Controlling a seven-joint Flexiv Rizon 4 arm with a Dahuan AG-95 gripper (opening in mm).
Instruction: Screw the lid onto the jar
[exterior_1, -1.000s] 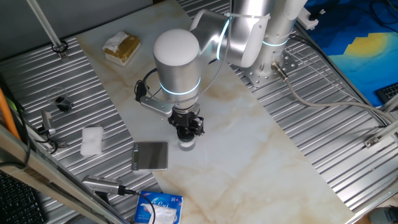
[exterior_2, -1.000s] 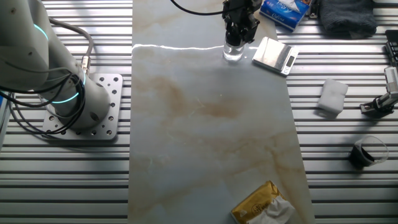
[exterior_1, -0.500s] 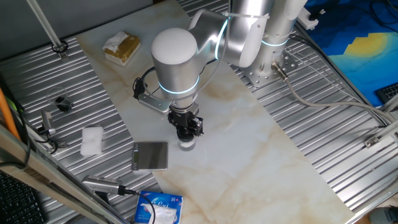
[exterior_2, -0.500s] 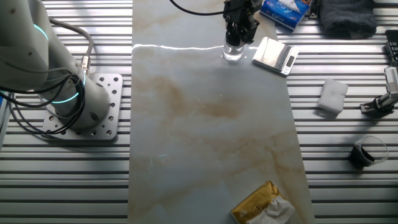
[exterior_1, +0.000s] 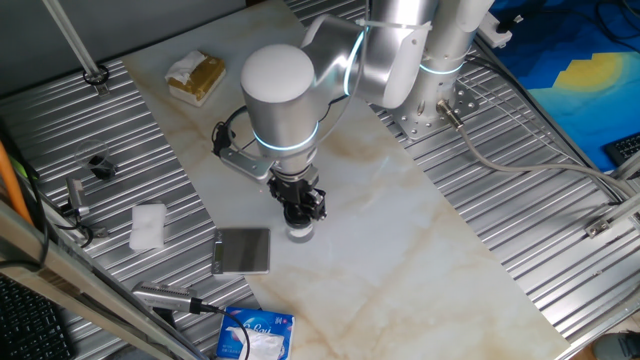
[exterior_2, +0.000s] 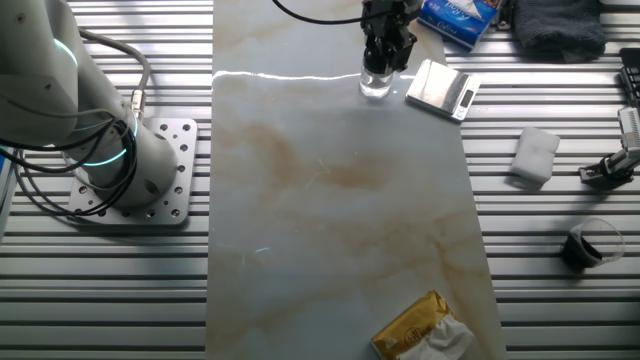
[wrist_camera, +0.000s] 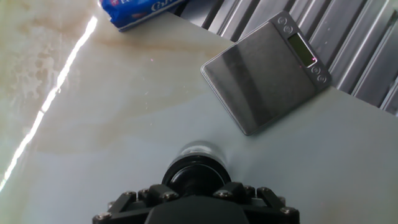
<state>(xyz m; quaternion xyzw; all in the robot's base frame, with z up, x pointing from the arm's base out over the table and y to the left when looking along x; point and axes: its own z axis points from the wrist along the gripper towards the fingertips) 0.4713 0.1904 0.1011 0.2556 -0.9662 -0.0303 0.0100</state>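
Hand view: gripper (wrist_camera: 194, 194) pinches the lid (wrist_camera: 191, 177), seated atop the jar (wrist_camera: 200, 150) on the marble bench (wrist_camera: 93, 124), beside the scale (wrist_camera: 266, 71). Judgement: keep axis vertical, press lightly, rotate slowly to avoid cross-threading.

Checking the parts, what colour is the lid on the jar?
Black, clearest in the hand view: the lid atop the clear jar.

lid (wrist_camera: 194, 177) on jar (exterior_1: 300, 232), scale (wrist_camera: 266, 70) beside

Arm's white wrist housing (exterior_1: 281, 97) shifted slightly left, away from robot base (exterior_1: 432, 110). Gripper (exterior_1: 302, 212) rotated slightly above jar (exterior_1: 301, 232).
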